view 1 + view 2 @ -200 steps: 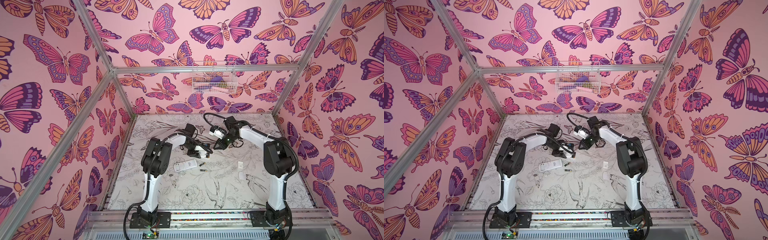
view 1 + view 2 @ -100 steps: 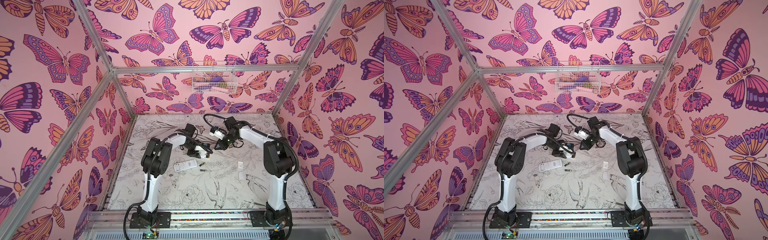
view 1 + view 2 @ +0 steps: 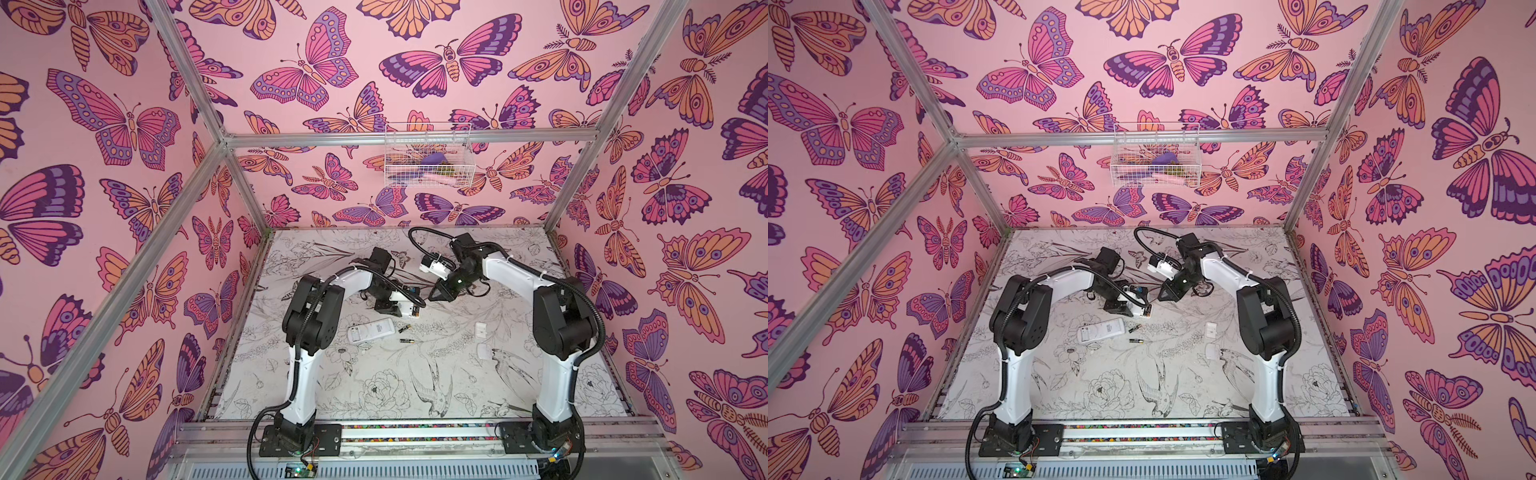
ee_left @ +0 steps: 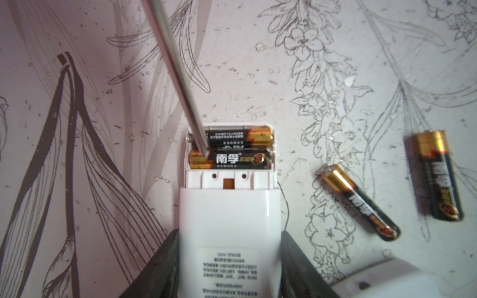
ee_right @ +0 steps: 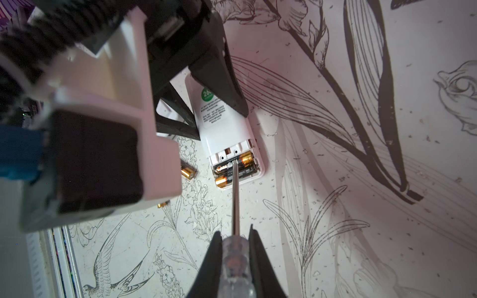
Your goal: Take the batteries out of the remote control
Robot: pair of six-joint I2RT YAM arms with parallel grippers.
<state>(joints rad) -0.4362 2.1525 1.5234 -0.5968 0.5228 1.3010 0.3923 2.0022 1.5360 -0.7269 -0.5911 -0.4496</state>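
Note:
My left gripper [image 4: 229, 233] is shut on a white remote control [image 4: 228, 206] that lies back-up on the table with its battery compartment uncovered. Two black-and-gold batteries [image 4: 240, 161] [image 4: 232, 138] sit side by side in the compartment. My right gripper [image 5: 235, 232] is shut on a clear-handled screwdriver [image 5: 235, 260]. The screwdriver's metal shaft [image 4: 178, 72] reaches into the compartment, and its tip is over the battery nearer the middle of the remote. Two loose batteries [image 4: 361, 203] [image 4: 438, 175] lie on the table beside the remote. In both top views the grippers [image 3: 409, 307] [image 3: 436, 296] meet at mid-table.
A second white remote [image 3: 371, 330] lies label-up just in front of the left gripper, with the loose batteries [image 3: 404, 329] [image 3: 407, 340] to its right. Two small white covers [image 3: 481, 330] [image 3: 484, 351] lie further right. A wire basket [image 3: 428, 160] hangs on the back wall.

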